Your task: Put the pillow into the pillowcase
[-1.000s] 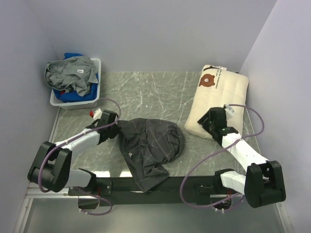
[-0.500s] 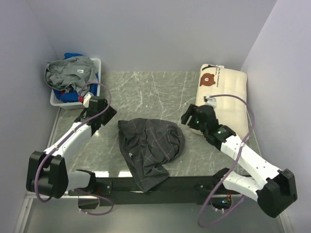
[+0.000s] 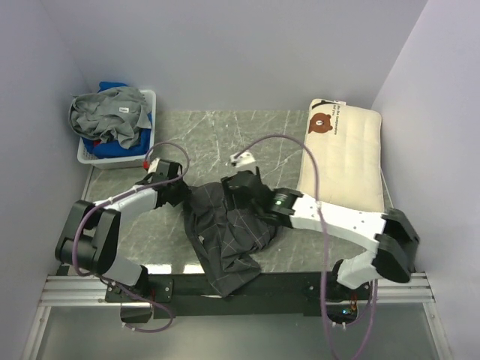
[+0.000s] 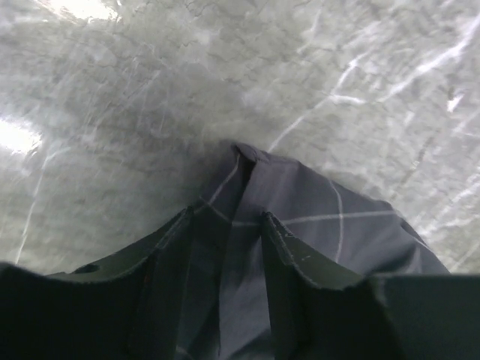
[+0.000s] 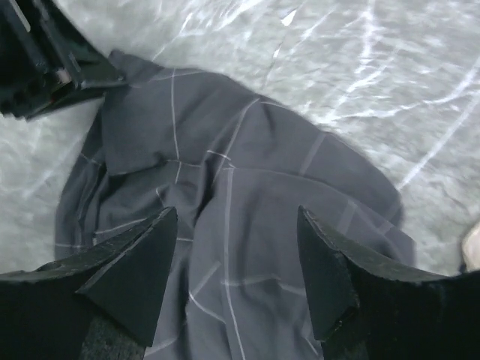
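The left end effector straddled the pillowcase corner, clamped or not I couldn't tell, likely anchoring it. The right end effector hung spread above, probably to open it.

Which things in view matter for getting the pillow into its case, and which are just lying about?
Job: pillowcase, pillow, left hand at the pillowcase's edge, right hand open over it.
Lying about: white basket, heaped clothes inside.
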Robot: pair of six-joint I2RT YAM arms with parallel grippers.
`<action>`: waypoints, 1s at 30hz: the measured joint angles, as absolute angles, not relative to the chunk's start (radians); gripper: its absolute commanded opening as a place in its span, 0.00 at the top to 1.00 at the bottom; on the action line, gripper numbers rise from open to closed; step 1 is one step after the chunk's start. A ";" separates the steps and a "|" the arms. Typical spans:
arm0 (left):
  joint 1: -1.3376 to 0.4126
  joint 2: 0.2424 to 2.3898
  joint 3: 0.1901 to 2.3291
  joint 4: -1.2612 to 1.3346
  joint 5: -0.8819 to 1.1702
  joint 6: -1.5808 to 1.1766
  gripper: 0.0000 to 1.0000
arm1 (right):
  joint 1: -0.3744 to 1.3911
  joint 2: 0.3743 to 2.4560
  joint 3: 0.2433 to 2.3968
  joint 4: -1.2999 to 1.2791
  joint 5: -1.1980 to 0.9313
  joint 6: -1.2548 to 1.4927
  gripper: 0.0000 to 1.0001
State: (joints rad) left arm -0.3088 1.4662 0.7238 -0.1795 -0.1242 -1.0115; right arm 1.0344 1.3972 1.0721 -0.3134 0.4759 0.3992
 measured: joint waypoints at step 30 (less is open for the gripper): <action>-0.147 1.296 1.166 -0.459 -0.244 -0.936 0.99 | 0.688 1.334 1.212 -0.525 0.569 0.376 0.99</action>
